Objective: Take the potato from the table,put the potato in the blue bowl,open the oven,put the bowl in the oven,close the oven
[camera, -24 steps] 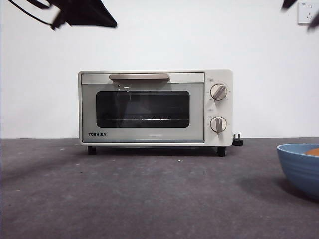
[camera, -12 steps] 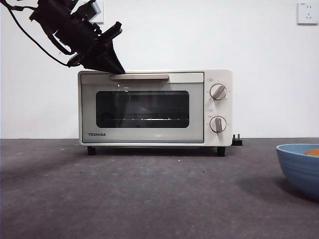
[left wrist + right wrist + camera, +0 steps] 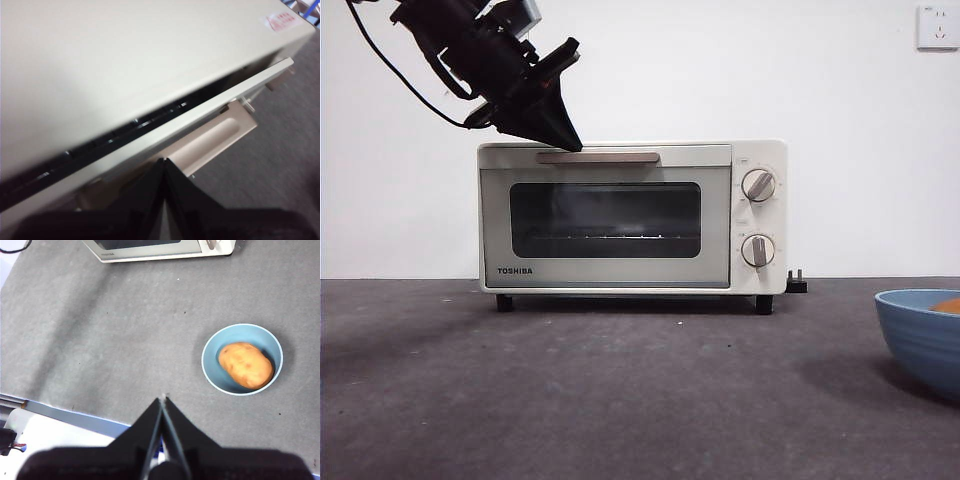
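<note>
The cream oven (image 3: 620, 220) stands at the back of the table (image 3: 620, 400), its door tipped open a crack. My left gripper (image 3: 572, 145), jaws shut, rests its tip at the left end of the beige handle (image 3: 610, 157). In the left wrist view that gripper (image 3: 164, 161) meets the handle (image 3: 215, 137), and a dark gap shows above the door (image 3: 235, 92). The blue bowl (image 3: 925, 335) sits at the right edge with the potato (image 3: 950, 304) in it. High above the table, my right gripper (image 3: 163, 400) is shut and empty, apart from the bowl (image 3: 211, 371) and potato (image 3: 246, 365).
A white wall socket (image 3: 937, 25) is at the upper right, and a black plug (image 3: 797, 283) lies beside the oven's right foot. In the right wrist view the table's near edge (image 3: 75, 415) runs below the gripper.
My left gripper came down from the top left to the handle's left end, and the oven door has tipped slightly outward. The black arm tip at the top right has gone from view.
</note>
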You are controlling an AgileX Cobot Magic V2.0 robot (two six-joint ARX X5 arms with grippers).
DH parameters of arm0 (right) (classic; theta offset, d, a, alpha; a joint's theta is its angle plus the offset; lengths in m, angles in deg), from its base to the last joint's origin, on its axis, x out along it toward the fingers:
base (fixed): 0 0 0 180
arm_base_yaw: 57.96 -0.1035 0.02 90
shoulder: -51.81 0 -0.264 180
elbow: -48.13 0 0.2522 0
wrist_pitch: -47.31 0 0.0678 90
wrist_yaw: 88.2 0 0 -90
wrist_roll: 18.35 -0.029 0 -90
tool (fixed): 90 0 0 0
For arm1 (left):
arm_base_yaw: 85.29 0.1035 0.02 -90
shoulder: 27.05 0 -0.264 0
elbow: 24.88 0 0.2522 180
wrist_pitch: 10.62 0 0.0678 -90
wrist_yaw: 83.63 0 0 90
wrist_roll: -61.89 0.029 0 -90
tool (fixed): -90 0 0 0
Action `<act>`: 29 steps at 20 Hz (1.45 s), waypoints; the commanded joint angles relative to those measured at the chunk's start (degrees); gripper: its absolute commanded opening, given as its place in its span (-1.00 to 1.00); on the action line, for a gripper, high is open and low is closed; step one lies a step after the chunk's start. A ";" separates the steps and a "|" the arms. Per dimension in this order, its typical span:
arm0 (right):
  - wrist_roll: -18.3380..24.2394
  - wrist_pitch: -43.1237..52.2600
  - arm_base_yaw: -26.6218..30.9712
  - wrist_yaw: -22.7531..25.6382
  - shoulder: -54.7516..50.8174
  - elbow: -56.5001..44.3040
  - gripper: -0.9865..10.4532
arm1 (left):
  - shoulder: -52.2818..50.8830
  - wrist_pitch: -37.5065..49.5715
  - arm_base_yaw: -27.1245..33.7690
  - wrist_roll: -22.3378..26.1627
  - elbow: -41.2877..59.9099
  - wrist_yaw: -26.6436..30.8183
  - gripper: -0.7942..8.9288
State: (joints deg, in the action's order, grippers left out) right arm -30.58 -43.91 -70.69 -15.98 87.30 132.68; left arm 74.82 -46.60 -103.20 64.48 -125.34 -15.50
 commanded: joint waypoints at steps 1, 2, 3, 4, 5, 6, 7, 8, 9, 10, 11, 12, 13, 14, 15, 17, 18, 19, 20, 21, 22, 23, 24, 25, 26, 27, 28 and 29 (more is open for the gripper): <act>-0.15 -0.98 -0.04 0.24 -0.09 -0.02 -0.84 | 2.29 -6.25 -0.44 1.05 1.84 1.86 -0.85; 0.04 -0.94 -0.04 0.26 -0.09 -0.02 -0.84 | 2.29 -7.39 -0.59 1.14 1.88 4.37 -0.85; 0.24 -0.94 -0.04 0.24 -0.09 -0.02 -0.84 | 2.27 -8.20 -0.87 1.75 1.90 6.45 -0.85; 0.24 -0.96 -0.04 0.26 -0.09 -0.02 -0.84 | 2.27 -8.70 -1.14 2.08 1.92 6.71 -0.85; 0.24 -0.96 -0.04 0.24 -0.11 -0.02 -0.84 | 2.23 -8.98 -1.31 2.03 2.23 6.78 -0.85; 0.24 -0.98 -0.04 0.24 -0.11 -0.02 -0.84 | 1.70 -8.13 -1.38 1.75 3.37 6.93 -0.85; 0.22 -0.98 -0.04 0.24 -0.11 -0.02 -0.84 | 0.79 -6.25 -1.79 0.72 5.40 7.32 -0.85; 0.24 -1.01 -0.04 0.24 -0.11 -0.02 -0.84 | -0.63 -3.37 -2.27 -0.66 8.41 8.09 -0.85; 0.22 -1.01 -0.04 0.22 -0.11 -0.02 -0.84 | -2.45 -0.07 -2.45 -1.86 12.04 8.28 -0.85; 0.24 -1.01 -0.04 0.22 -0.11 -0.02 -0.84 | -4.55 3.50 -2.43 -3.43 15.96 8.28 -0.85; 0.26 -0.98 -0.04 0.22 -0.11 -0.02 -0.84 | -6.54 6.69 -2.43 -5.29 19.65 8.41 -0.85; 0.26 -1.01 -0.04 0.22 -0.11 -0.02 -0.84 | -8.48 9.33 -2.43 -6.01 22.93 8.48 -0.85; 0.28 -1.03 -0.04 0.22 -0.11 -0.02 -0.84 | -9.90 11.08 -2.36 -6.23 25.51 8.70 -0.85; 0.37 -1.03 -0.04 0.22 -0.11 -0.02 -0.84 | -10.99 11.39 -2.38 -6.75 27.19 9.79 -0.85; 0.46 -1.03 -0.04 0.20 -0.11 -0.02 -0.84 | -11.74 11.61 -2.38 -6.95 28.44 10.45 -0.85; 0.92 -1.03 -0.04 0.22 -0.11 -0.02 -0.84 | -12.96 12.92 -2.58 -7.58 30.82 11.47 -0.85; 1.07 -1.03 -0.04 0.22 -0.11 -0.02 -0.84 | -13.22 14.16 -2.80 -8.66 31.98 11.52 -0.85; 1.36 -1.03 -0.04 0.22 -0.11 -0.02 -0.84 | -13.29 15.19 -3.10 -10.10 33.16 11.69 -0.85; 1.60 -1.01 -0.04 0.22 -0.11 -0.02 -0.84 | -13.29 15.96 -3.30 -10.73 34.10 11.89 -0.85; 1.75 -1.01 -0.04 0.22 -0.11 -0.02 -0.84 | -13.29 16.41 -3.54 -11.23 34.97 12.61 -0.85; 1.77 -0.98 -0.04 0.24 -0.11 -0.02 -0.84 | -13.29 16.85 -3.91 -11.26 35.65 12.83 -0.85; 1.77 -0.92 -0.04 0.24 -0.11 -0.02 -0.84 | -13.29 17.25 -4.44 -11.34 36.20 12.98 -0.85; 1.79 -0.79 -0.04 0.26 -0.11 -0.02 -0.84 | -13.29 17.38 -4.76 -11.76 36.57 13.20 -0.85; 1.79 -0.52 -0.04 0.26 -0.11 -0.02 -0.84 | -13.27 17.64 -5.14 -12.07 36.89 13.46 -0.85; 1.90 -0.39 -0.04 0.26 -0.11 -0.02 -0.84 | -13.27 17.88 -5.73 -12.31 37.16 14.12 -0.85; 1.92 -0.35 -0.04 0.28 -0.09 -0.02 -0.84 | -13.27 17.66 -6.40 -12.31 37.24 14.36 -0.85; 1.92 -0.28 -0.04 0.35 -0.09 -0.02 -0.84 | -13.27 17.51 -6.95 -12.31 37.33 14.49 -0.85; 1.90 -0.35 -0.04 0.76 -0.09 -0.02 -0.84 | -13.27 17.55 -7.48 -12.31 37.46 14.62 -0.85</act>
State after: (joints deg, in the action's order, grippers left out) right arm -29.25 -43.91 -70.69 -15.24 87.30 132.68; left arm 61.35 -31.41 -110.68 52.52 -88.12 -1.51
